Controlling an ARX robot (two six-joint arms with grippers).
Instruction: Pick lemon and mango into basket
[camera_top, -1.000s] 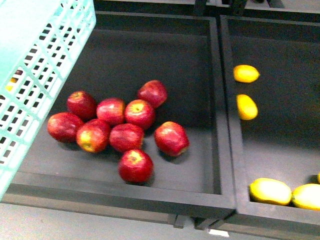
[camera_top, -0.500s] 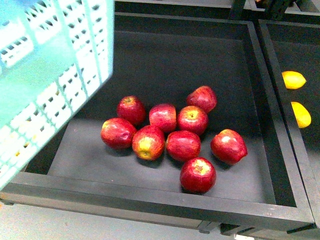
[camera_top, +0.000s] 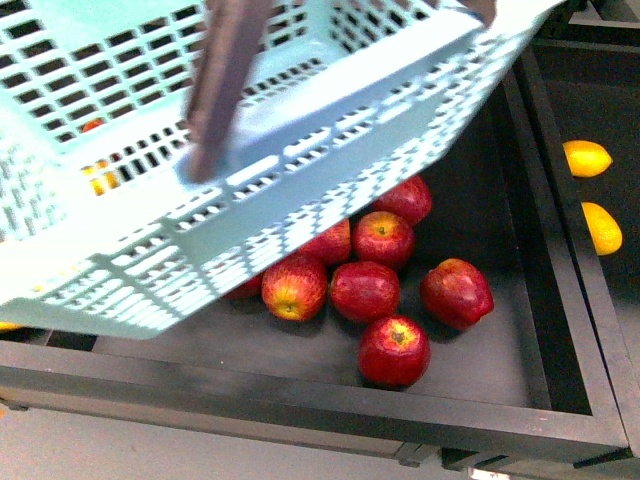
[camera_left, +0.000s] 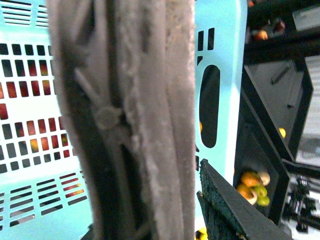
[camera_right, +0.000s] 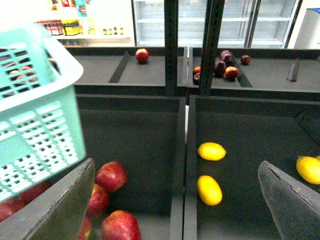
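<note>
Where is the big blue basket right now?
In the front view the basket fills the upper left. It is tilted above the black bin and hides some of the red apples.

**Basket over the left bin, lemons in the right**

Two bins stand side by side, their inner walls meeting. The basket hangs tilted above the left bin, covering its far-left corner and most of its left half. The handle lies across the basket's upper side.

The apples cluster around the middle of that bin's floor. The leftmost are partly under the basket, and one apple lies nearest the front wall.

In the right bin, near its left wall, the far lemon lies behind the near lemon, apart from it.

Behind both bins, a further shelf carries a lone apple on the left and a fruit group on the right.
</note>
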